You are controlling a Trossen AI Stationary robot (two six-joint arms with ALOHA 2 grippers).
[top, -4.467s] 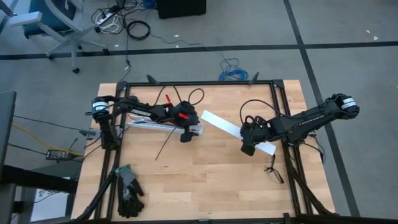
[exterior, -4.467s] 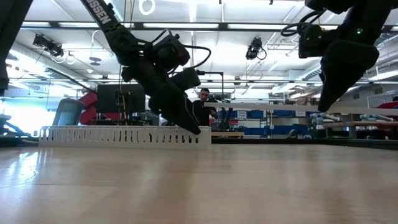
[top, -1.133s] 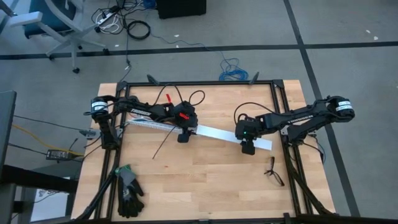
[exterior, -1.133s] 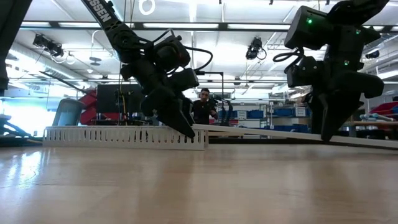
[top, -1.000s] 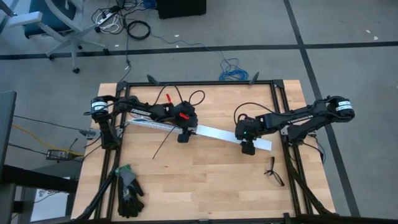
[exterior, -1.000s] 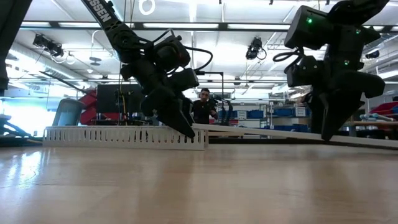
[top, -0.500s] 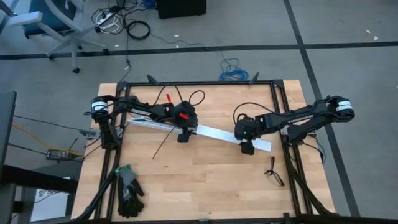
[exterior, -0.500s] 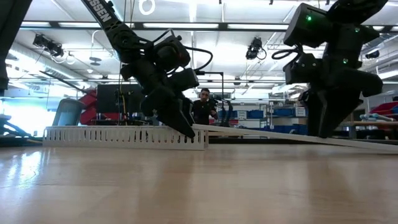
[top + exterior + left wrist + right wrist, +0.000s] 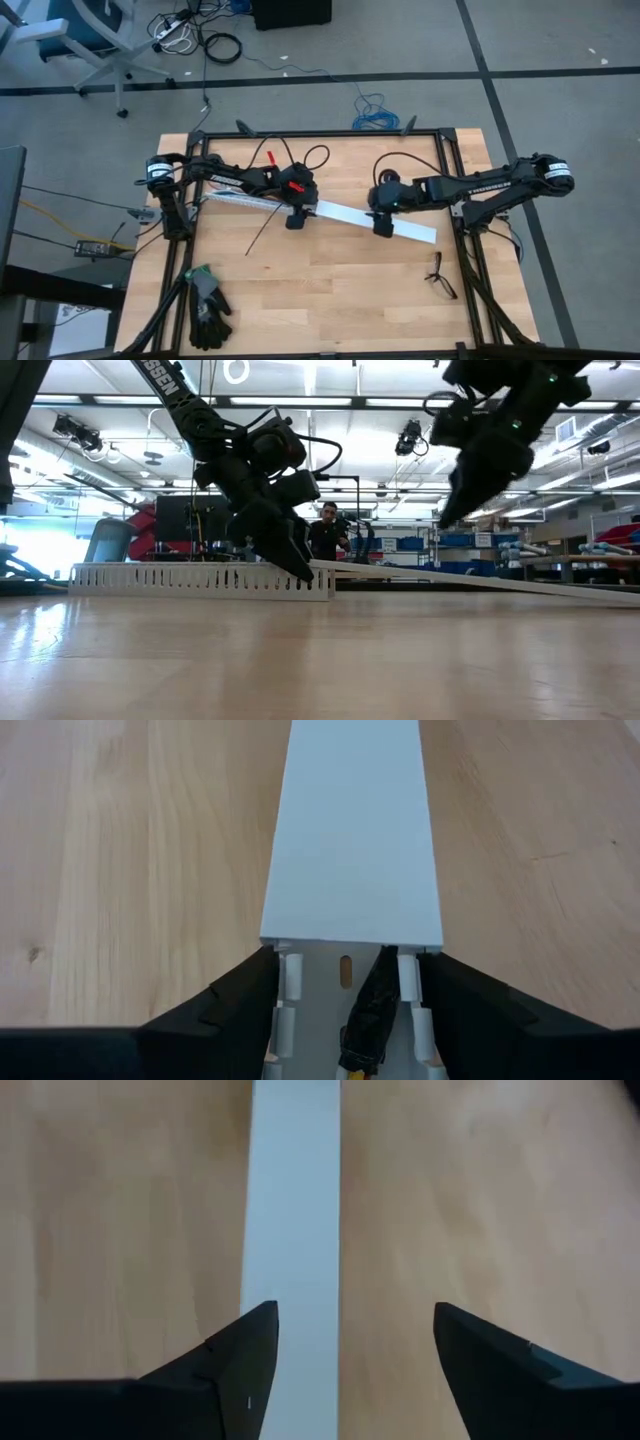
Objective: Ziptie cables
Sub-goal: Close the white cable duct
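The cables show in the left wrist view, as a dark plug with a yellow wire [image 9: 365, 1015] lying inside the white slotted duct [image 9: 240, 199]. The black ziptie [image 9: 262, 232] sticks up out of the duct into the air. My left gripper [image 9: 297, 218] [image 9: 345, 955] is shut on the duct's right end. A flat white cover strip [image 9: 375, 221] rests one end on that duct end and slants down to the table. My right gripper [image 9: 382, 228] [image 9: 450, 515] hangs open above this strip, which lies between and below its fingers [image 9: 240, 1350]. My left gripper pinches the slotted duct at its right end [image 9: 292, 970], one finger [image 9: 235, 995] on each toothed side wall. The fingers come slanting down from above, pointing along the duct. The duct lies on the table [image 9: 200, 578].
A pair of black gloves [image 9: 207, 305] lies near the table's near left corner. Dark-framed spectacles [image 9: 438, 272] lie by the right rail. Black frame rails border the table [image 9: 320, 132]. A person [image 9: 325, 530] stands far behind the table.
My right gripper has lifted up off the white cover strip and moved toward the table's left along it. The strip has stayed where it was, one end still on the duct.
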